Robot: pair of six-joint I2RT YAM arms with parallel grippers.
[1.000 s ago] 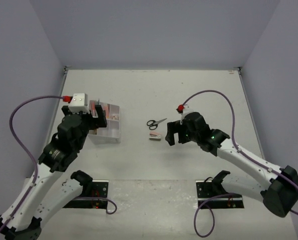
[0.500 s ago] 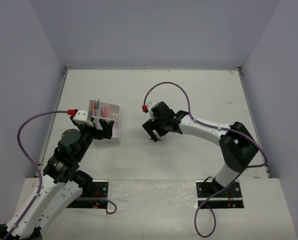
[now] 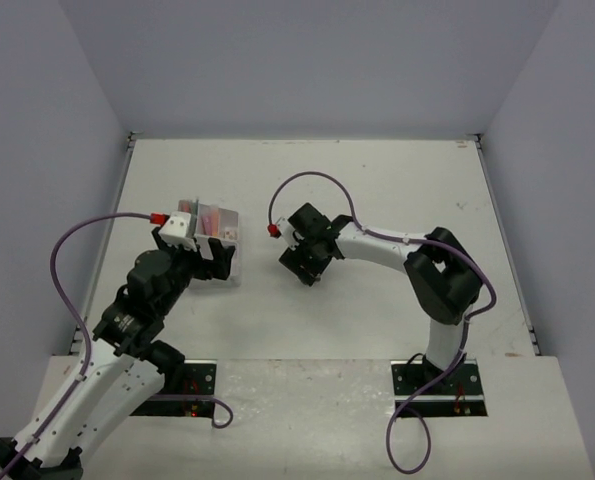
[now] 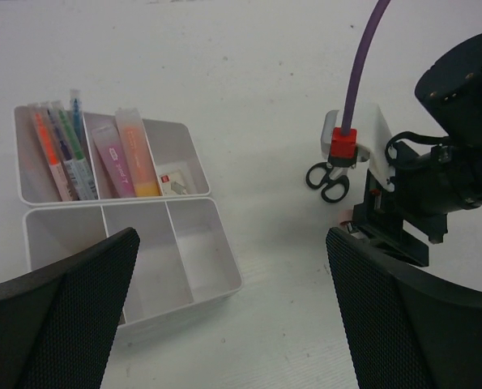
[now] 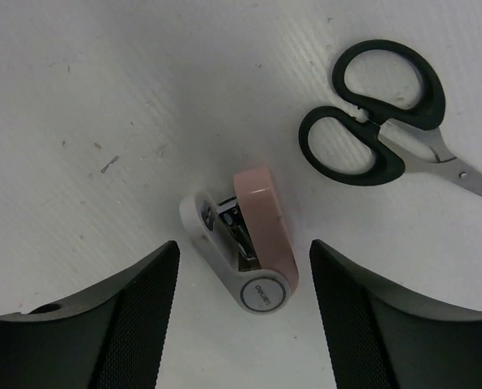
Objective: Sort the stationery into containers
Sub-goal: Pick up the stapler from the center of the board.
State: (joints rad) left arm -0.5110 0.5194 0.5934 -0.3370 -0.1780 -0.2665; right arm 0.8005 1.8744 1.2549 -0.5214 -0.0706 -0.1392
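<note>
Directly between the spread, released fingers of the right end effector (image 5: 242, 267) lies a pink stapler (image 5: 258, 215) on the tabletop (image 5: 103, 81), untouched, with scissors (image 5: 366, 119) just beside it. Meanwhile the left end effector (image 4: 232, 243), also released, hovers above the box (image 4: 198, 162) holding markers (image 4: 131, 158) and pens (image 4: 62, 154).

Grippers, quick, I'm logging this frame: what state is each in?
Left gripper: open, empty, above the organiser box.
Right gripper: open, straddling the small pink stapler, not gripping.
</note>
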